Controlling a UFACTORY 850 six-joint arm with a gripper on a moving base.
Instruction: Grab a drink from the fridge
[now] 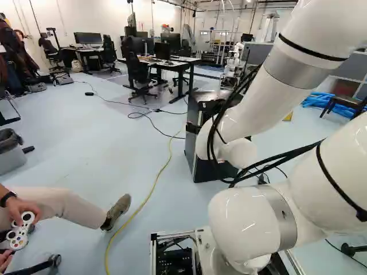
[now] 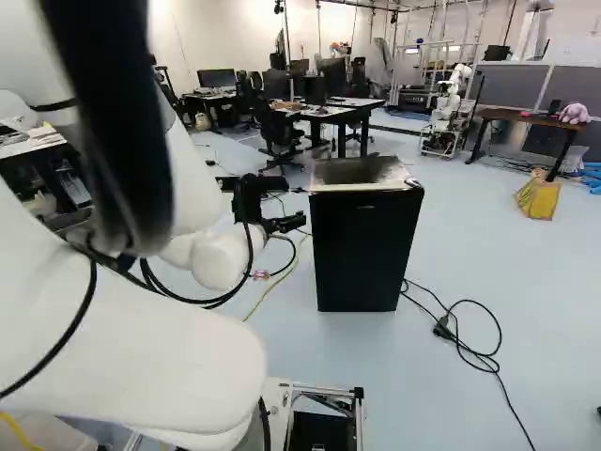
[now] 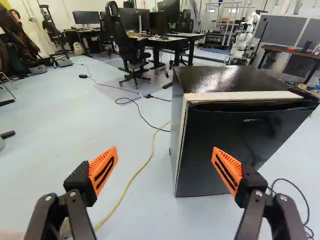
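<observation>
I have one black mini fridge (image 2: 366, 249) ahead of my arm, right of the middle in the right base view; it stands upright on the smooth pale-blue floor (image 3: 60, 130), boxy and square-cornered, with a glossy, light-streaked top, a dark front panel and a pale strip along the front's upper edge and down one side.

My gripper (image 2: 291, 202) is spread wide, its two fingers well apart and holding nothing; the two orange pads (image 3: 227, 170) are wedge-shaped, ribbed and slotted; in the wrist view the fridge lies ahead, partly behind one finger.

Around it, one yellow cable (image 3: 131, 182) curves over the floor on one side; a looped black cable (image 2: 493, 349) lies on the other; beyond stand black-legged desks (image 3: 165, 44) with at least three flat monitors (image 3: 86, 17), and one high-backed black office chair (image 3: 122, 45) on castors is nearest the fridge.

Farther back I see another robot (image 3: 243, 42), white and jointed; at the right of the right base view are one wood-topped table (image 2: 515, 116) with one pink plush toy (image 2: 574, 113) on it, one crumpled yellow bag (image 2: 538, 195) on the floor, and flat grey partitions (image 2: 507, 83) behind.
</observation>
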